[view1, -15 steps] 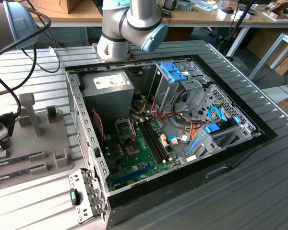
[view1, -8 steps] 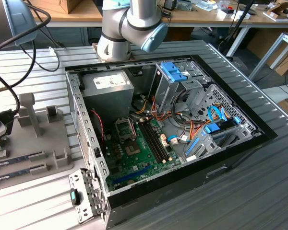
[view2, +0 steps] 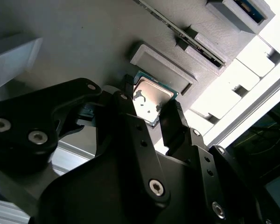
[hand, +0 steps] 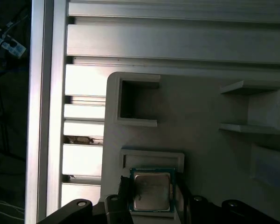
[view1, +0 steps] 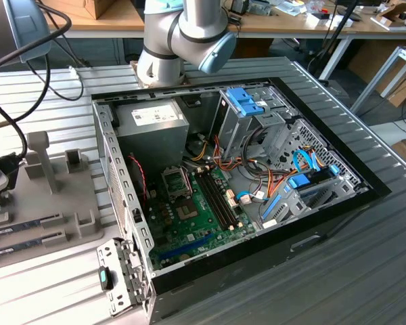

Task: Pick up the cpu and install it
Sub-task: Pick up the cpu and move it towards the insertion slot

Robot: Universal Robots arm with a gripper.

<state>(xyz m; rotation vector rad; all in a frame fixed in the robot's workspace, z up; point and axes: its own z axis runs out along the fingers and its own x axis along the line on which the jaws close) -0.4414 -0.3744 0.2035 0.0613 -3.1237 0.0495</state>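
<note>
Pincer (hand: 151,199) at the fixture (hand: 200,140), seen from both wrist views. The cpu (hand: 151,191) lies flat on the fixture, its silvery top upward and one side just beside a raised rib (hand: 151,156). The pincer appears pressed against two opposite edges of the cpu (view2: 151,99), with a dark fingertip (view2: 172,116) meeting the green rim on either side. The hold is therefore a narrow edge grip on a thin, smooth part. Principal hazards, as judged from this arrangement: (a) contact confined to the rim allows the cpu to pivot or slip out if the clamping force is low or applied off-centre; (b) a lift that is not straight up from the fixture could catch the cpu on the rib and tilt it within the grip; (c) any tilt or twist taken up here would carry over to the socket (view1: 176,181), which sits in the open case (view1: 325,227) on the exterior view's right of the fixture (view1: 88,196), and a skewed cpu would not seat and could harm the contacts; (d) excess force on the rim could damage the board. Both case and fixture rest on the ribbed bench (view1: 365,271).
</note>
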